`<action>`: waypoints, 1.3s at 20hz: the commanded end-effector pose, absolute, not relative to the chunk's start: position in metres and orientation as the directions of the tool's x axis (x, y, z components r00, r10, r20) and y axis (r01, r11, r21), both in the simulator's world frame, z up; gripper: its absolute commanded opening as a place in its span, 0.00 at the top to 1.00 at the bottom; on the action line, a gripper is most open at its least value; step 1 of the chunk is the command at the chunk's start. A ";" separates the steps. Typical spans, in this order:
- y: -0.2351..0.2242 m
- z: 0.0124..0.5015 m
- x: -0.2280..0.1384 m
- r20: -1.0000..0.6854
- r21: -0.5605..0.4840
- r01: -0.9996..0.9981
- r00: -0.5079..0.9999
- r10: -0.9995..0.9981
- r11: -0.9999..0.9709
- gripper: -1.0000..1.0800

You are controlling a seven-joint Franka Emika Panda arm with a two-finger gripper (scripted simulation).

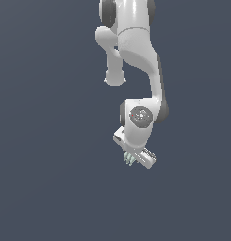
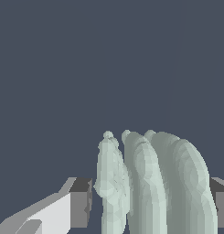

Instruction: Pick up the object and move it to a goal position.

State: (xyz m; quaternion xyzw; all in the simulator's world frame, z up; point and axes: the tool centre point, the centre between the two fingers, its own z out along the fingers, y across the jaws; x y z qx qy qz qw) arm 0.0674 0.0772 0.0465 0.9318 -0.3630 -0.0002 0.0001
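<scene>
One object (image 2: 154, 183) (pale grey-green, about four curved ribs side by side) and one gripper (image 2: 150, 201). The jaws are narrowed onto the object, which sits between the fingers (image 2: 79, 203), poking out past the tips.

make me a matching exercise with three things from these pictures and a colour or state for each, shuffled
Things:
1. object
2. arm
3. backdrop

Colour or state:
A. plain dark blue-grey
B. pale grey-green, ribbed, between the tool's fingers
C. glossy white with dark joints

Pairs: 1-B, 2-C, 3-A
</scene>
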 end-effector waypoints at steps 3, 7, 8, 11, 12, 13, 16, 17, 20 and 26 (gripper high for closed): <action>0.077 0.047 0.068 0.000 0.000 -0.677 0.736 -0.677 -0.736 1.00; 0.077 0.047 0.068 0.000 0.000 -0.677 0.736 -0.677 -0.736 1.00; 0.077 0.047 0.068 0.000 0.000 -0.677 0.736 -0.677 -0.736 1.00; 0.074 0.047 0.067 0.000 0.000 -0.677 0.736 -0.677 -0.736 1.00; 0.072 0.047 0.066 0.000 0.000 -0.677 0.736 -0.677 -0.736 1.00; 0.069 0.048 0.065 0.000 0.000 -0.677 0.736 -0.677 -0.736 1.00; 0.057 0.050 0.061 0.000 0.000 -0.677 0.736 -0.677 -0.736 1.00; 0.051 0.050 0.059 0.000 0.000 -0.677 0.736 -0.677 -0.736 1.00; 0.028 0.054 0.052 0.000 0.000 -0.677 0.736 -0.677 -0.736 1.00; -0.033 0.062 0.034 0.000 0.000 -0.677 0.736 -0.677 -0.736 1.00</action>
